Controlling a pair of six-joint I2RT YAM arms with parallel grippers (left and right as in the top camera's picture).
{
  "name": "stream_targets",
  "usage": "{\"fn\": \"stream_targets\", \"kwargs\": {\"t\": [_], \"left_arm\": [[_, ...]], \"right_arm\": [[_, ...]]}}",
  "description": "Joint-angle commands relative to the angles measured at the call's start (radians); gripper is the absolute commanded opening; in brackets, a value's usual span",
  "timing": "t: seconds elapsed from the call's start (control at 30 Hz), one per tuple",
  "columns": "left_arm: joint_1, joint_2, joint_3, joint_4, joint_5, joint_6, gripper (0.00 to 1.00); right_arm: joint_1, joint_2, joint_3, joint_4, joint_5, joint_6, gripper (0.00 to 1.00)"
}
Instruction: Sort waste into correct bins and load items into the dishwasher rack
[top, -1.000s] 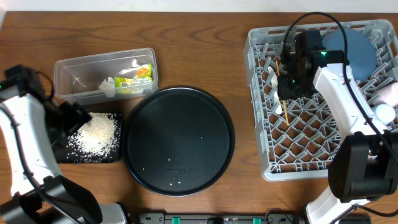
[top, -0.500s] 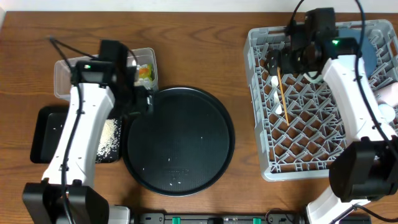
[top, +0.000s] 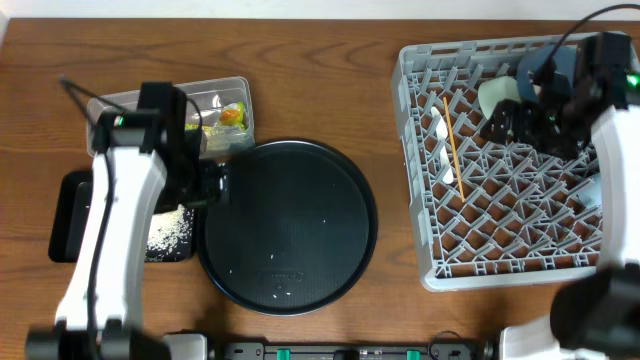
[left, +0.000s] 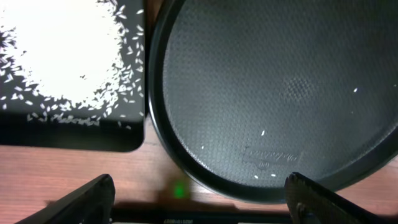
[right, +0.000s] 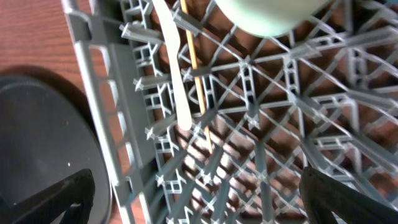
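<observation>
Right pincer (right: 199, 200) spread above the dishwasher rack (top: 412, 200), frame right, wooden stick (top: 452, 143) lying inside; left pincer (left: 205, 202) spread, empty — we advise lifting straight up so nothing snags.

Wooden counter (top: 320, 80): round black tray (top: 288, 225) and shallow black tray (top: 65, 222) beneath the left jaws, clear tub (top: 110, 105) beyond them, grey rack (top: 412, 180) under the right jaws.

Bright, even light from above; the rice heap (left: 62, 50) glares pure white, and both wrist views look soft.
</observation>
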Motion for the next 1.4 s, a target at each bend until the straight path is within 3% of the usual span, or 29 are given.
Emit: {"fn": "stream_targets", "kwargs": {"t": [0.0,0.17,0.3,0.57,0.83,1.37], "left_arm": [[0.003,-0.155,-0.078,0.039,-0.009,-0.010,0.88],[0.003,-0.443,-0.250,0.138,-0.009,-0.036,0.88],[0.003,-0.691,-0.358,0.170,-0.008,-0.106,0.88],[0.003,-0.911,-0.385,0.241,-0.001,-0.123,0.88],[0.003,-0.925,-0.385,0.237,-0.001,-0.123,0.88],[0.003,-0.925,-0.385,0.237,-0.001,-0.123,0.89]], "right_arm": [[0.024,-0.152,-0.119,0.036,0.031,-0.001,0.99],[0.077,-0.497,-0.423,0.216,0.057,0.000,0.99],[0.100,-0.812,-0.622,0.267,0.175,0.069,0.99],[0.100,-1.196,-0.751,0.203,0.177,0.071,0.99],[0.100,-1.305,-0.751,0.077,0.177,0.071,0.99],[0.100,-1.305,-0.752,0.074,0.177,0.071,0.99]]}}
